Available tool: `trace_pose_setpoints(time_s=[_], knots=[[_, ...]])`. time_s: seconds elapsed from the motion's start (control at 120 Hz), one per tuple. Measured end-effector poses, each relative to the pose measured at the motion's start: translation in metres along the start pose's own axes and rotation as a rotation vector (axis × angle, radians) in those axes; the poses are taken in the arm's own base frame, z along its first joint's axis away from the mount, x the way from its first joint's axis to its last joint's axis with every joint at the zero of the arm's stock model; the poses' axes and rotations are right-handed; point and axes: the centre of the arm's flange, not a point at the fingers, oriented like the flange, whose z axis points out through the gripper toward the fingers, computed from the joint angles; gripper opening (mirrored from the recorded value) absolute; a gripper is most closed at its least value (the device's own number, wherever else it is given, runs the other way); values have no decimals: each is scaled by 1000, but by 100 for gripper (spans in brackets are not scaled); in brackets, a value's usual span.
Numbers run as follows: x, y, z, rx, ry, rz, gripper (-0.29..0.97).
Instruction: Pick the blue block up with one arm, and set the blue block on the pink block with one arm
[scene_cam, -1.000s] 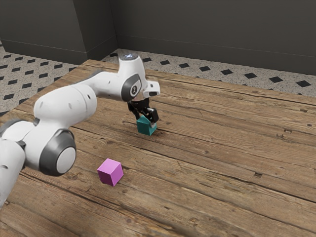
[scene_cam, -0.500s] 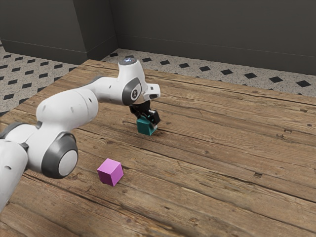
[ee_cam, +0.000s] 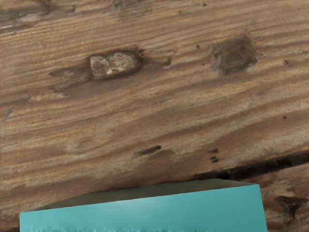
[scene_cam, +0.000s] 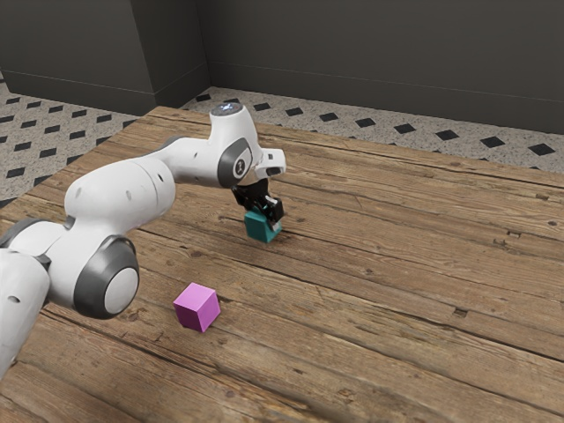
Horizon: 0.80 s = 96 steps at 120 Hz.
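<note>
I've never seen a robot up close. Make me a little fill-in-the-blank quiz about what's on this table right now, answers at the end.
1. The gripper is down at the blue block, which sits on a table made of ___.
2. The pink block has ___ on top of it.
3. The number of blocks on the table is ___.
Missing words: wood; nothing; two.
</note>
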Motion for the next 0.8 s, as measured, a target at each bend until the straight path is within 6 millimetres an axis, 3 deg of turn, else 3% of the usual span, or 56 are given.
trace_pose_setpoints(time_s=[0.15, 0.225, 0.4, 0.508, 0.658, 0.8], knots=[[0, -2, -21, 1, 11, -4, 39], [-9, -4, -37, -7, -4, -17, 38], [-62, 11, -101, -34, -27, -44, 38], [-94, 25, -130, -32, -30, -42, 37], [-145, 34, -145, -23, -57, -53, 38], [-180, 43, -150, 15, -63, -38, 38]])
